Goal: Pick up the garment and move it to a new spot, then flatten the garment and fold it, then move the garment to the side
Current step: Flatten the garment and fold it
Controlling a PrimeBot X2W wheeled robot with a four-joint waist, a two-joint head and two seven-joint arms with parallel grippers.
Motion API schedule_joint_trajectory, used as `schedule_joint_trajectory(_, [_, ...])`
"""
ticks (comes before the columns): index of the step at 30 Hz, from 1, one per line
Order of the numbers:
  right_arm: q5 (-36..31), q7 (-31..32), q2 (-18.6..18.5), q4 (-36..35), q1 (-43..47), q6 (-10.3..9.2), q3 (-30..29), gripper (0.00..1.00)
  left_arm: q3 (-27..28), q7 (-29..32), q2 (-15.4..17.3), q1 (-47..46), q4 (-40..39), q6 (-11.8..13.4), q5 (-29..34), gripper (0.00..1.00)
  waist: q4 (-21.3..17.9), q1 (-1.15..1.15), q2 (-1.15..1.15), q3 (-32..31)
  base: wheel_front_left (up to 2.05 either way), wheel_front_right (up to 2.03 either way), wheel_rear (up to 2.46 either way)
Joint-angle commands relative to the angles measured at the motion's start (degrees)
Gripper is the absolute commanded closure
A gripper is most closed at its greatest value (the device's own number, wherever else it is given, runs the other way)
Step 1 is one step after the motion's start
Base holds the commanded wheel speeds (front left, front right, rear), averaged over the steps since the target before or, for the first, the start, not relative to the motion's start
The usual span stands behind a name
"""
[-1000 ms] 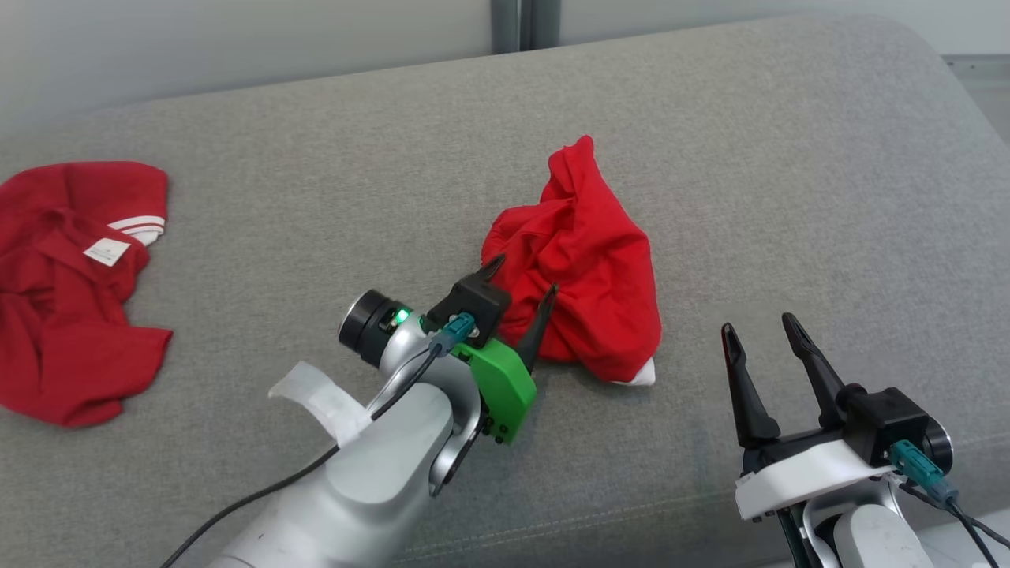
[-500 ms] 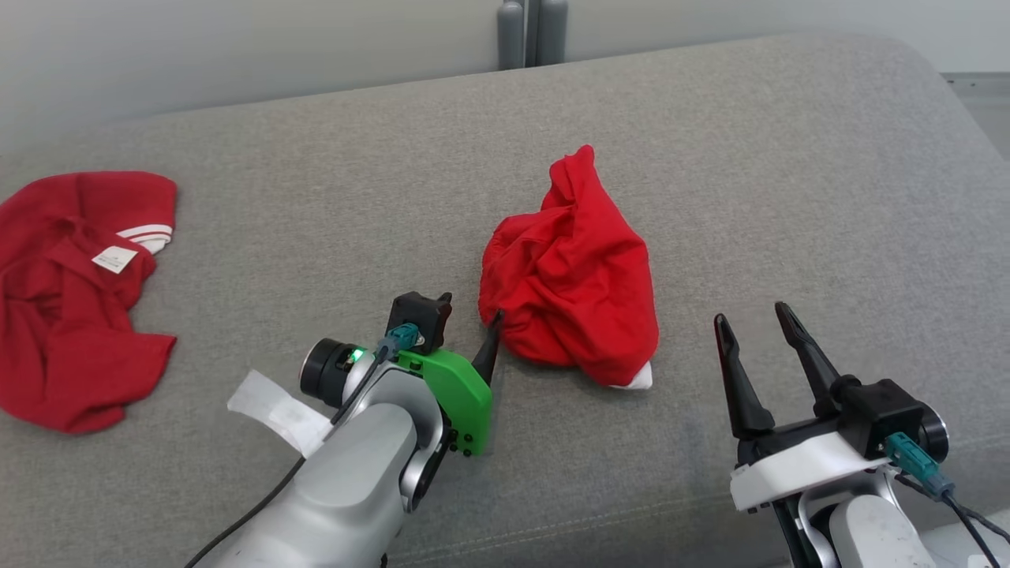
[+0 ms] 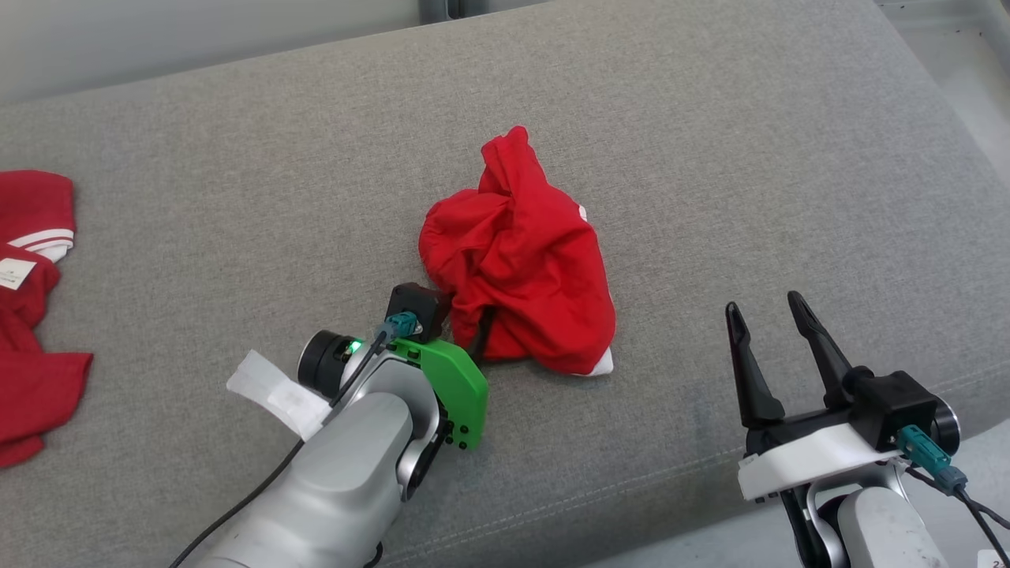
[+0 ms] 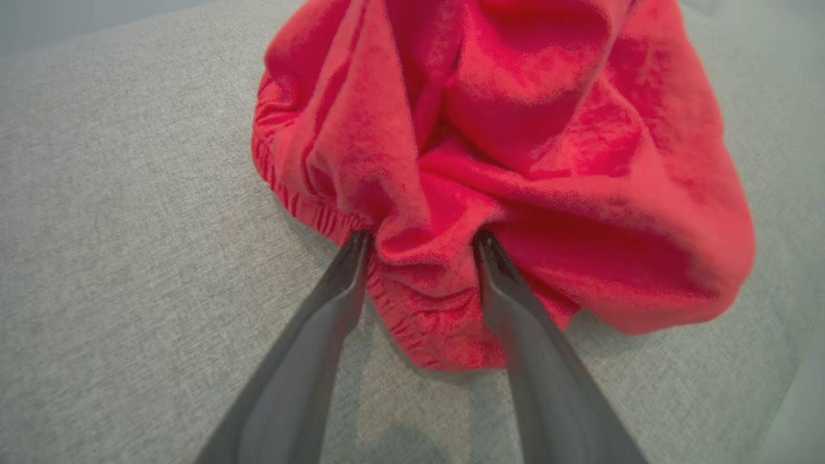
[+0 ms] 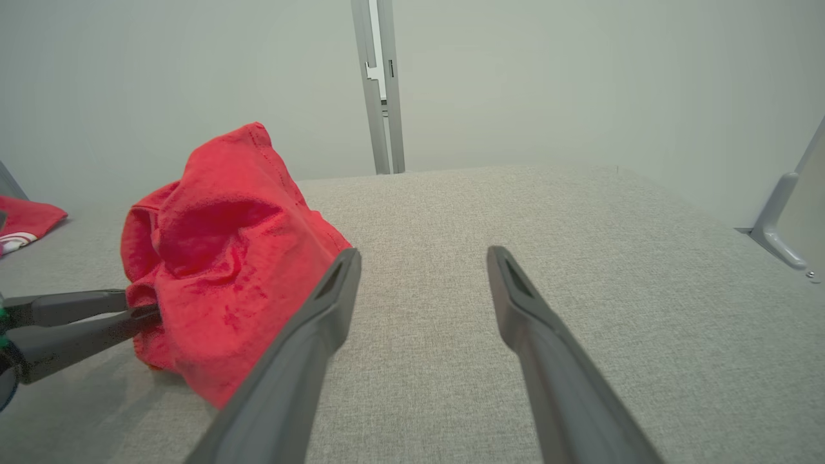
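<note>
The garment [image 3: 521, 268] is a crumpled red heap with a bit of white trim, lying mid-cushion. My left gripper [image 3: 465, 315] has pushed into its near-left edge. In the left wrist view the two dark fingers straddle a bunched fold of the garment [image 4: 515, 129], with the left gripper [image 4: 422, 241] open and its tips pressed into the cloth. The right wrist view has the garment [image 5: 225, 258] at its left and the left gripper [image 5: 143, 305] poking in from the side. My right gripper [image 3: 764, 304] stands open to the right of the heap, apart from it and holding nothing [image 5: 423, 253].
A second red garment [image 3: 31, 315] with white stripes and a label lies at the far left of the grey cushion [image 3: 237, 197]. The cushion's front edge runs just below both arms. Its right edge drops to the floor. A pale wall with a grey post [image 5: 380, 84] stands behind.
The head camera has shifted. My left gripper drew back off the heap, turned, then pushed its tips into the garment's near-left edge; its jaws have narrowed slightly. The right arm has stayed put.
</note>
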Motion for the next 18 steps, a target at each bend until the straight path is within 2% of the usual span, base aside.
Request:
schedule_joint_trajectory(1, [0.29,-0.19,-0.11,-0.30,-0.56,0.00,-0.32,0.00,-0.40,0.46,0.27,-1.19,0.36,-0.50,-0.03,1.00,0.28,0.00,0.00,0.20,0.00,0.00,0.00])
schedule_joint_trajectory(4, [0.38,-0.19,-0.10,-0.35,-0.40,0.00,-0.91,0.00,-0.66,1.56,0.28,-3.12,1.10,-1.06,-0.43,1.00,1.32,0.00,0.00,0.15,0.00,0.00,0.00])
schedule_joint_trajectory(11, [1.02,-0.19,-0.11,0.08,-0.65,0.00,-0.53,0.00,-0.43,3.27,2.16,-10.05,2.03,0.11,1.22,1.00,3.47,0.00,0.00,-0.49,0.00,0.00,0.00])
schedule_joint_trajectory(18, [1.43,-0.19,-0.11,0.17,-0.55,0.00,-0.30,0.00,-2.14,10.72,5.50,-14.55,3.14,3.41,2.79,1.00,4.09,0.00,0.00,-0.80,0.00,0.00,0.00])
